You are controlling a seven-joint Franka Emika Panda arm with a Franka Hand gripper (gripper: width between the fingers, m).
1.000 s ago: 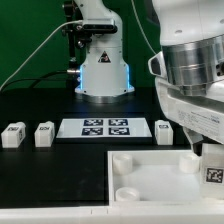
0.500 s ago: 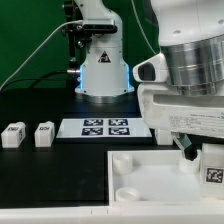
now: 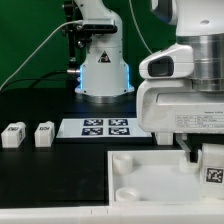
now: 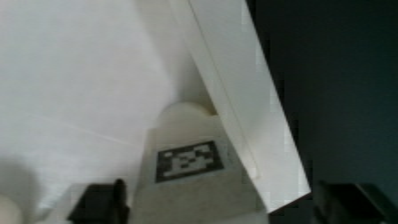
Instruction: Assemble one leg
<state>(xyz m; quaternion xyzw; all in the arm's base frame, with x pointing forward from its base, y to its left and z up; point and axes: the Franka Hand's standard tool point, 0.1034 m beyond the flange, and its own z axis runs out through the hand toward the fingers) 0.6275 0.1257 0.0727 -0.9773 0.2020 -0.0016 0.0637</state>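
White leg [image 4: 192, 150] w/ tag btwn pincer [image 4: 222, 205] fingers; pincer apart, not clamped

Exterior view: the bulky white arm housing [image 3: 185, 95] blocks the right end of the flat white marker board [image 3: 100, 127] and hides part of the claw. The large flat white panel [image 3: 150, 180] is cropped at the frame edge. Wrist view is blurred; the claw's [image 4: 221, 200] dark fingertips [image 4: 102, 200] are cropped.

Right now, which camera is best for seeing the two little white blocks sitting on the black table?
The exterior view. Both blocks sit in plain sight at its left, beside the marker board. The wrist view shows neither of them, only a tagged white piece against the big white panel.
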